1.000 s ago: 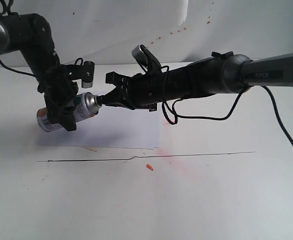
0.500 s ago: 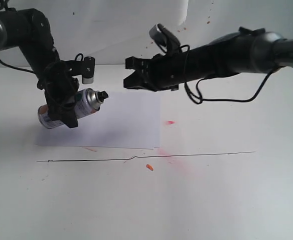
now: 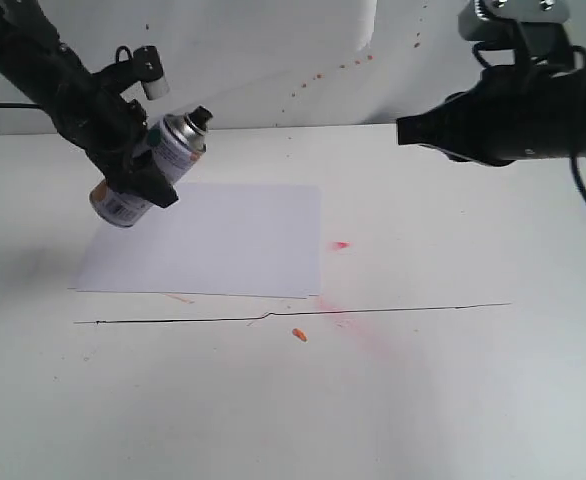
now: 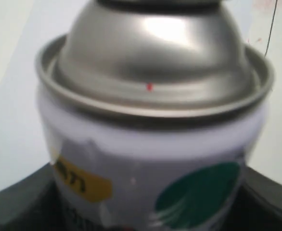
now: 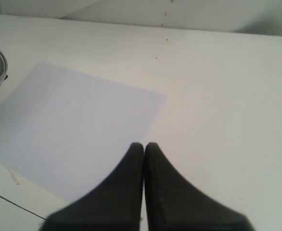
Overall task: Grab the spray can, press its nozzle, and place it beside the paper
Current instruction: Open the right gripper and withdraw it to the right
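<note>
On the table (image 3: 393, 400), the paper (image 3: 213, 240) is lying flat, waiting for the can to land next to it. By its far left corner, the left jaws are pinching the spray can (image 3: 176, 140) around its middle and holding it tilted in the air, so the nozzle (image 3: 201, 118) is free to push. Farther right, the right jaws are pressed together, well apart from the can, maybe making one tip for pushing.

The desk (image 3: 423, 400) is white. A white paper (image 3: 213, 240) lies flat on it. A thin black line (image 3: 393, 309) runs just beside the paper's near edge. Near the paper's near right corner are a red spot (image 3: 340, 244), a pink smear (image 3: 358, 330) and a tiny orange bit (image 3: 298, 334).
</note>
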Robot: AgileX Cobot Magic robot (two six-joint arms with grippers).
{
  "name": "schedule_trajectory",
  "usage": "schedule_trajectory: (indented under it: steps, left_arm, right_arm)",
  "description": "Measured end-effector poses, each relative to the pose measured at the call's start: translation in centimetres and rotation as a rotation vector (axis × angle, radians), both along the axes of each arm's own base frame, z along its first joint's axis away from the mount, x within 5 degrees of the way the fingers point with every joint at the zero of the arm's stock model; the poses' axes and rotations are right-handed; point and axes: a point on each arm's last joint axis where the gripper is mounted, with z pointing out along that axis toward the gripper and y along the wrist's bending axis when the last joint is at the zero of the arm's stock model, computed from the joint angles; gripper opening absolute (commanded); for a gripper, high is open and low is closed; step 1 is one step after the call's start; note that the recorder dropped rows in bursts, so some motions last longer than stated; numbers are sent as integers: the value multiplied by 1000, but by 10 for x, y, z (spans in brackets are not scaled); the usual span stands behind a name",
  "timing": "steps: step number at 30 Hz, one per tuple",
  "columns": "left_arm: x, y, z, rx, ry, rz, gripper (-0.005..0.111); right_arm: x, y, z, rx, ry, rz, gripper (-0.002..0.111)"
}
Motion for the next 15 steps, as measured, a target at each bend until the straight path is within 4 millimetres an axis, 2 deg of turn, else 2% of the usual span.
schedule_trajectory:
  steps: [1, 2, 3, 7, 11, 15]
  left_arm:
    - [1, 4, 1, -17, -3, 19, 0]
    - [2, 13, 7, -48, -10, 56, 0]
    - [3, 18, 10, -64, -14, 76, 0]
    - [2, 37, 43, -216, -58, 186, 0]
    - [-2, 37, 60, -254, -87, 194, 0]
    - [-5, 36, 62, -264, -68, 181, 0]
  right_arm:
    - [-8, -2, 4, -14, -23, 4, 0]
    - [-29, -5, 14, -48, -75, 23, 0]
    - [-39, -7, 19, -59, -100, 30, 0]
    - [-100, -18, 47, -69, -264, 18, 0]
    - [-149, -22, 54, -49, -341, 50, 0]
    - [-180, -23, 48, -21, -362, 80, 0]
